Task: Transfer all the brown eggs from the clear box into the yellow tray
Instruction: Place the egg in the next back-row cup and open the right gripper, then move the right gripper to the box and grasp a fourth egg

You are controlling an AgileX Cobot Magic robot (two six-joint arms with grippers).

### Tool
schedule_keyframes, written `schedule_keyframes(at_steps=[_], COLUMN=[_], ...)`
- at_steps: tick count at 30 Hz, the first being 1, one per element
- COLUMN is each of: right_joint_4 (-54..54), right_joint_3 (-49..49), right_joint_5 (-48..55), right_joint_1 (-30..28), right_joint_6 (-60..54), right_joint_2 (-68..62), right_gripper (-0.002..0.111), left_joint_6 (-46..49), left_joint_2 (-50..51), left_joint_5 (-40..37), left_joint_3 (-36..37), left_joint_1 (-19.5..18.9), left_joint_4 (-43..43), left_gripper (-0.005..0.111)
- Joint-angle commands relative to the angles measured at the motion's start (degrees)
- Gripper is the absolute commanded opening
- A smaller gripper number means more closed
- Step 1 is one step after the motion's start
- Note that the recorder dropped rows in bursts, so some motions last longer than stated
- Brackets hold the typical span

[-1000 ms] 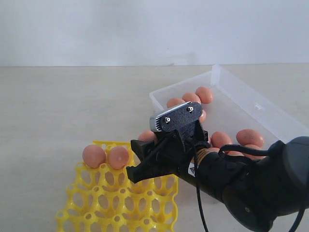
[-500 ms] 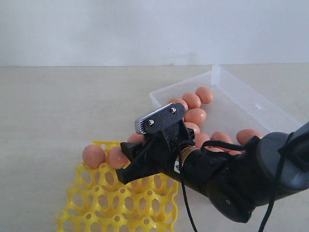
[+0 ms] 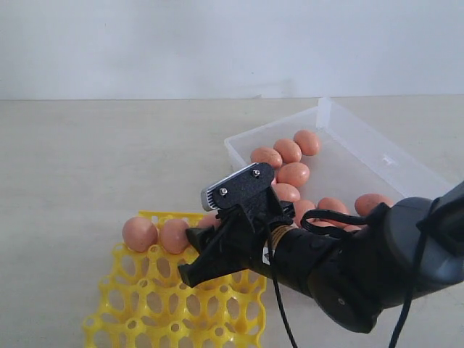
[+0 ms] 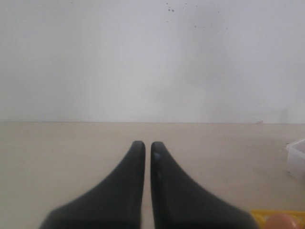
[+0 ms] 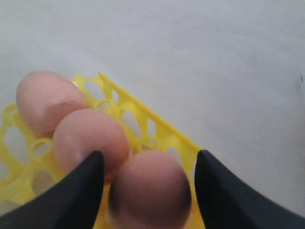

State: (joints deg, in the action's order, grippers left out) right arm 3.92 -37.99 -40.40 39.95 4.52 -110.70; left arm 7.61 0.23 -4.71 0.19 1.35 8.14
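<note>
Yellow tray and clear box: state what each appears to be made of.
Yellow tray: likely moulded plastic, with a uniform bright colour, a slight gloss and thin ribs around round holes. Clear box: probably thin transparent plastic; the brown eggs and table show through its walls, with pale highlights along the edges.

Three smooth oval brown eggs (image 5: 90, 136) sit along the edge row of the bright yellow tray (image 5: 143, 125) of plastic cups, one between the fingers of the right claw (image 5: 150, 157). Others lie in the transparent plastic clear box (image 3: 377, 148) behind that claw.
</note>
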Motion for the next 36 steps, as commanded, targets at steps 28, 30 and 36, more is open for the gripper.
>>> schedule_keyframes(at_steps=[28, 30, 36], right_joint_4=[31.5, 28.53, 27.57], right_joint_3=[-42.2, -43.08, -43.17], right_joint_5=[93.71, 87.48, 70.93], right_joint_1=[-42.46, -41.4, -38.76], right_joint_6=[-48.04, -48.04, -47.91], right_joint_2=[2.74, 0.42, -3.37], right_gripper=[0.035, 0.035, 0.039], left_joint_6=[-0.37, -0.37, -0.37], left_joint_2=[-0.23, -0.23, -0.23], left_joint_5=[0.4, 0.4, 0.4], left_joint_3=[-0.19, -0.19, -0.19], left_joint_1=[-0.08, -0.08, -0.08], left_joint_4=[0.2, 0.2, 0.2], left_gripper=[0.004, 0.004, 0.004])
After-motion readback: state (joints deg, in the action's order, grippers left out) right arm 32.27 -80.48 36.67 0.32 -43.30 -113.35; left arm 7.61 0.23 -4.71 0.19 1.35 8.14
